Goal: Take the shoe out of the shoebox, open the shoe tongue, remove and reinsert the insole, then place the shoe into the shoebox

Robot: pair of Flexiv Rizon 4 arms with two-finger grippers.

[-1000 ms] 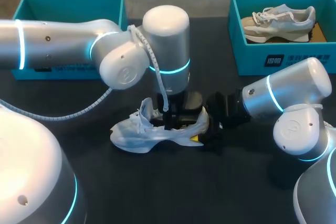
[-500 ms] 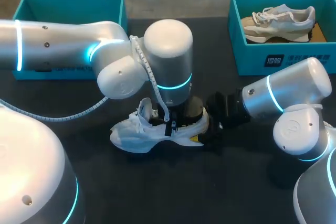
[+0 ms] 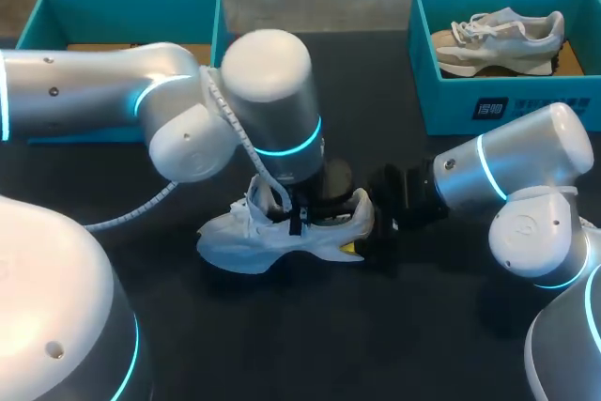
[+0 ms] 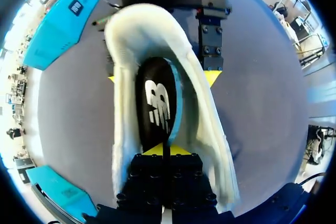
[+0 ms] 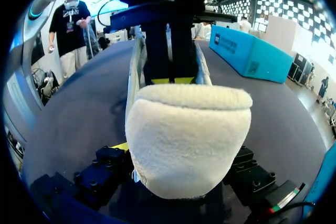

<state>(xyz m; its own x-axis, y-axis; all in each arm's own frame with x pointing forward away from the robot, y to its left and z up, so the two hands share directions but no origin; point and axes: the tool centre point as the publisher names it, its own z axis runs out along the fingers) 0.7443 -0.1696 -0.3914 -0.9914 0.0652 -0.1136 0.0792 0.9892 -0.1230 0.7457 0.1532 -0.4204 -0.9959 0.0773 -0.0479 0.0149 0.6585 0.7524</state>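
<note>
A white shoe lies on its sole mid-table, toe to the left. My left gripper reaches down into its opening. In the left wrist view, the left gripper is shut on the middle of the black insole, which lies inside the fleecy shoe. My right gripper comes in from the right and clasps the heel. In the right wrist view, the fleecy heel fills the right gripper, with a finger on either side.
A teal shoebox stands at the back left. A second teal shoebox at the back right holds a grey and beige shoe. The black table in front of the shoe is bare.
My left gripper has shut on the insole inside the shoe, and the left arm has shifted a little to the left. The right arm and the shoe have kept still.
</note>
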